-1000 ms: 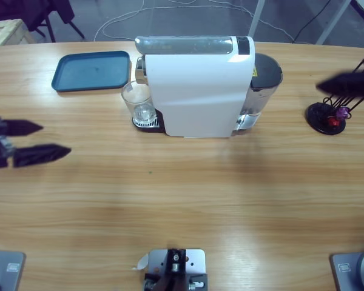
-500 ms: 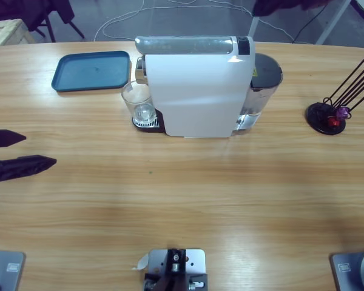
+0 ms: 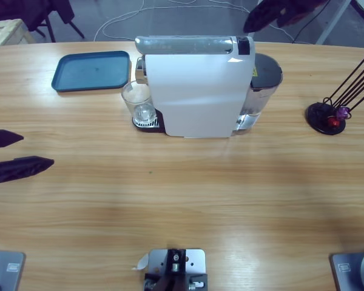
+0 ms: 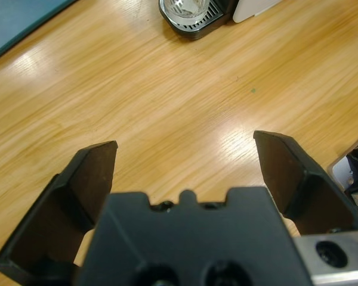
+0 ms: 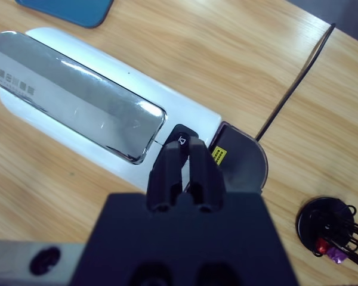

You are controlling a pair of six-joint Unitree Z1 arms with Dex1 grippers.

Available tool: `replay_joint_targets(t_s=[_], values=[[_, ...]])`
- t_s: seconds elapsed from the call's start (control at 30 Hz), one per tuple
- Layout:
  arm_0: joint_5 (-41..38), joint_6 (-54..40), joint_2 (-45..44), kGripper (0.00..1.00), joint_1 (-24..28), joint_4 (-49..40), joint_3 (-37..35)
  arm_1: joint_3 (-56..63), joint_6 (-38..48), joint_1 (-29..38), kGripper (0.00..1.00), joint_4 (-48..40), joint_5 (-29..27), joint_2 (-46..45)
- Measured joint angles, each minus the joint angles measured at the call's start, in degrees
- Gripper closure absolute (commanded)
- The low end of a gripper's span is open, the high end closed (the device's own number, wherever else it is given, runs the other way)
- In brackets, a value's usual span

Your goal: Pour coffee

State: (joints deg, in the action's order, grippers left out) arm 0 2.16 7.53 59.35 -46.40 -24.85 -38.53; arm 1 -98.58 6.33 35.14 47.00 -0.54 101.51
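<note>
Two arms: one gripper at the table's left edge, the other above the far side of the machine.
Table: long, wooden; it carries everything below.
Coffee machine: white body with a silver top, standing at the far middle of the table; from the right wrist view the silver lid runs long across the machine's top, with a black button at its right end.
Water tank: dark-lidded, clear-walled, touching the machine's right side.
Tray: blue, flat on the table, far left, just beside the machine.
Left gripper: low at the left edge, well apart from the machine; jaws spread wide with nothing between them, bare wood showing in the gap in the left wrist view.
Right gripper: jaws pressed together, tips over the black button; whether they touch it I cannot tell. In the high view it shows as a dark shape at the far edge, right of centre.
Capsule stand: black round base with thin rods slanting up, far right; a red and a purple piece sit on the base.
Glass: clear, upright on the drip grate at the machine's left end, under its spout.
</note>
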Motion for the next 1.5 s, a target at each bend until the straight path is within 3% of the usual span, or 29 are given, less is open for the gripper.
replay_joint_targets(t_s=[0.9, 0.97, 1.0, 1.3, 1.5], values=[[0.14, 0.0, 0.01, 0.0, -0.04, 0.0, 0.0, 0.09, -1.22, 0.01, 1.0, -0.01, -0.27, 1.53], [0.3, 0.0, 0.01, 0.0, -0.04, 0.0, 0.0, 0.11, -1.54, 0.01, 0.038, -0.02, -0.56, 1.47], [0.35, 0.0, 0.01, 0.0, -0.04, 0.0, 0.0, 0.1, -2.14, 0.01, 0.0, -0.06, -0.56, 1.39], [0.37, 0.0, 0.01, 0.0, -0.04, 0.0, 0.0, -0.54, -3.72, 0.52, 0.0, 0.58, 1.09, -7.01], [0.37, 0.0, 0.01, 0.0, -0.04, 0.0, 0.0, -0.53, -2.27, 0.52, 0.0, 1.2, 1.08, -7.81]])
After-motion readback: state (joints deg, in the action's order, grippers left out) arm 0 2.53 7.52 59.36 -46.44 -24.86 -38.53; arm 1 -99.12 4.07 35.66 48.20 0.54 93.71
